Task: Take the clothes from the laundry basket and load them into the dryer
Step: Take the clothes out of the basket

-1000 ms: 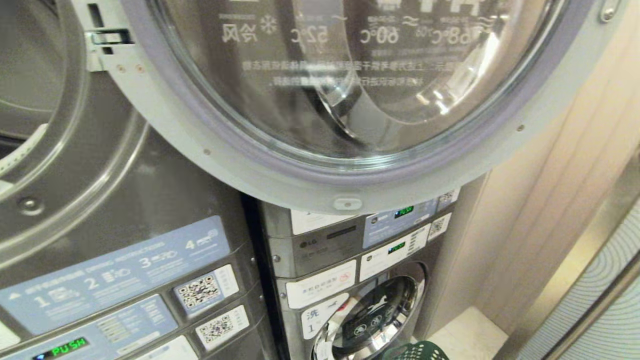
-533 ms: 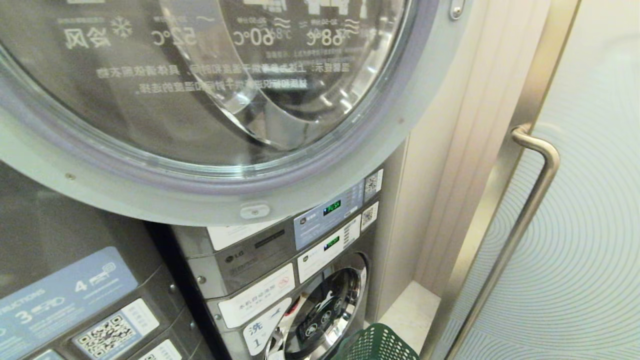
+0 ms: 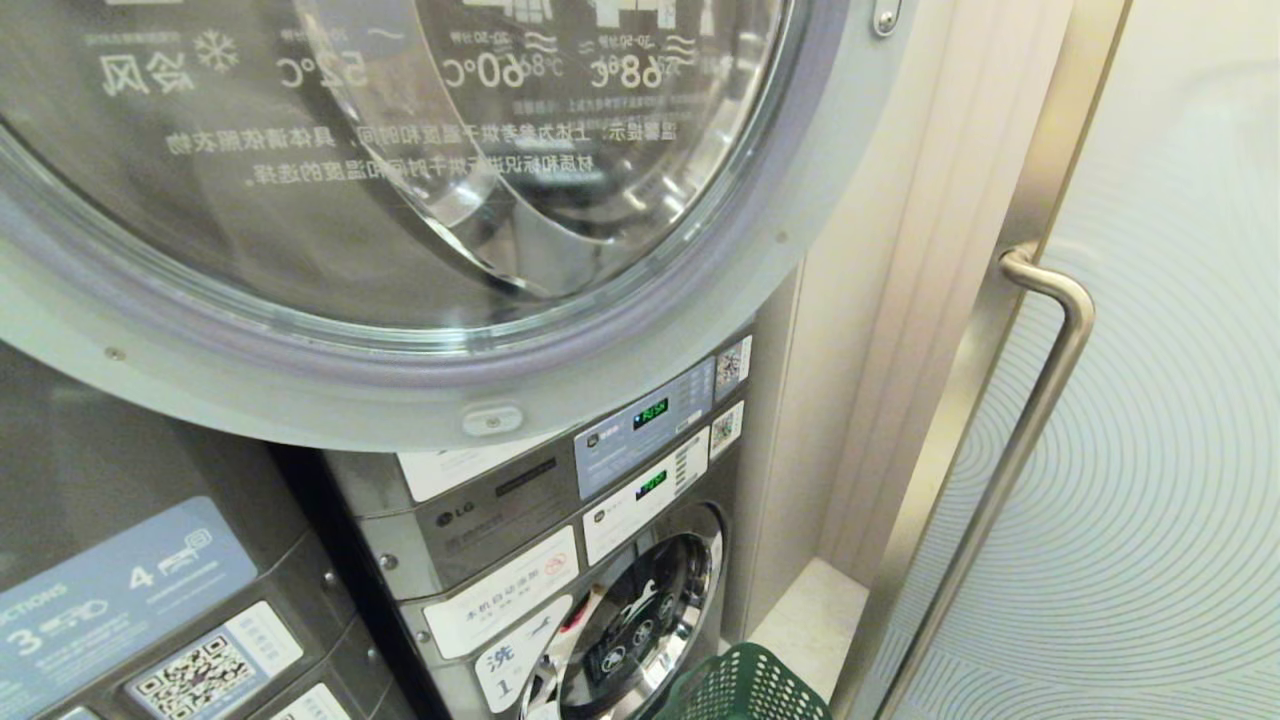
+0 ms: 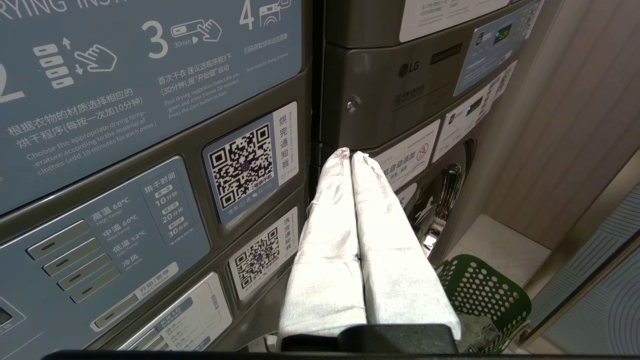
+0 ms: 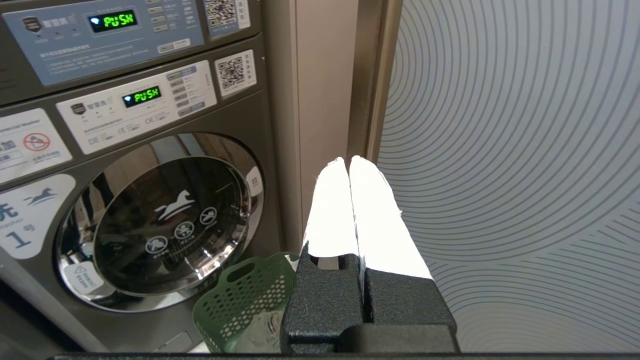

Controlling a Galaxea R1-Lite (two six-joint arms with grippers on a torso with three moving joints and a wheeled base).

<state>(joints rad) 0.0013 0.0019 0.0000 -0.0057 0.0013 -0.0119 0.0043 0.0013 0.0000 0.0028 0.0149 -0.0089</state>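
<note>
Only the wrist views show the left gripper (image 4: 351,156) and right gripper (image 5: 348,160), both pressed together and empty, green laundry basket (image 5: 245,300) below them; head view shows the open dryer door (image 3: 430,400).

the pale tiled floor (image 3: 815,620) shows as a small patch at about 5 o'clock in the head view, between the stacked grey machines (image 3: 560,540) and the patterned glass door (image 3: 1150,500). a green perforated laundry basket (image 3: 745,685) stands on it, just in front of the lower machine's round door, with some greyish cloth (image 4: 475,330) inside.
</note>
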